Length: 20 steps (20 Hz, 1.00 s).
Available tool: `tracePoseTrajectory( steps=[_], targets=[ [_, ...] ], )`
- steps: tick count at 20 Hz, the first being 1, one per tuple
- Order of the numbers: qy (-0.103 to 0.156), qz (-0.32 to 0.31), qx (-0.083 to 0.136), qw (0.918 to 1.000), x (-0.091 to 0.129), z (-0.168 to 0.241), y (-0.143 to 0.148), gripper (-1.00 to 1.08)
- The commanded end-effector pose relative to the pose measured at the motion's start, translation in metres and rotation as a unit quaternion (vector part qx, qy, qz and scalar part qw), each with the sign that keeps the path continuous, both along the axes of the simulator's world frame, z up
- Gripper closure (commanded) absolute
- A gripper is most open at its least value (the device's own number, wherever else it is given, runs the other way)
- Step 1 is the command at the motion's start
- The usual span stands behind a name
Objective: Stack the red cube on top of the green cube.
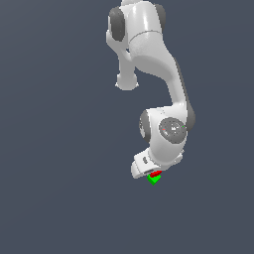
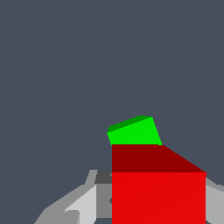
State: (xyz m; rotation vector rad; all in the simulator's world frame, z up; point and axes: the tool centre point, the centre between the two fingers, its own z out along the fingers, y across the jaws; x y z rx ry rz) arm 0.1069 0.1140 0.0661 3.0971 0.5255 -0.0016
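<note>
In the wrist view the red cube (image 2: 158, 192) fills the space between my gripper's (image 2: 148, 208) grey fingers (image 2: 74, 205), which close on its sides. The green cube (image 2: 133, 131) shows just beyond the red cube, partly covered by it and turned at a slight angle. In the exterior view my gripper (image 1: 150, 172) points down, and the red cube (image 1: 156, 173) shows at its tip, right above the green cube (image 1: 154, 179). I cannot tell whether the two cubes touch.
The plain dark grey floor (image 1: 59, 173) spreads all around. The white arm (image 1: 154, 54) reaches in from the top of the exterior view, and its wrist hides most of the gripper.
</note>
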Motion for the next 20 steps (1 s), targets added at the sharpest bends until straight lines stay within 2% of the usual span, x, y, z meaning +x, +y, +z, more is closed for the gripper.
tracePoseTrajectory(
  steps=[1, 10, 11, 20],
  targets=[
    [0.000, 0.000, 0.000, 1.0000, 0.0060, -0.0013, 0.0014, 1.08],
    [0.000, 0.000, 0.000, 1.0000, 0.0137, -0.0036, 0.0032, 1.08],
    [0.000, 0.000, 0.000, 1.0000, 0.0137, -0.0036, 0.0032, -0.92],
    [0.000, 0.000, 0.000, 1.0000, 0.0137, -0.0036, 0.0032, -0.92]
  ],
)
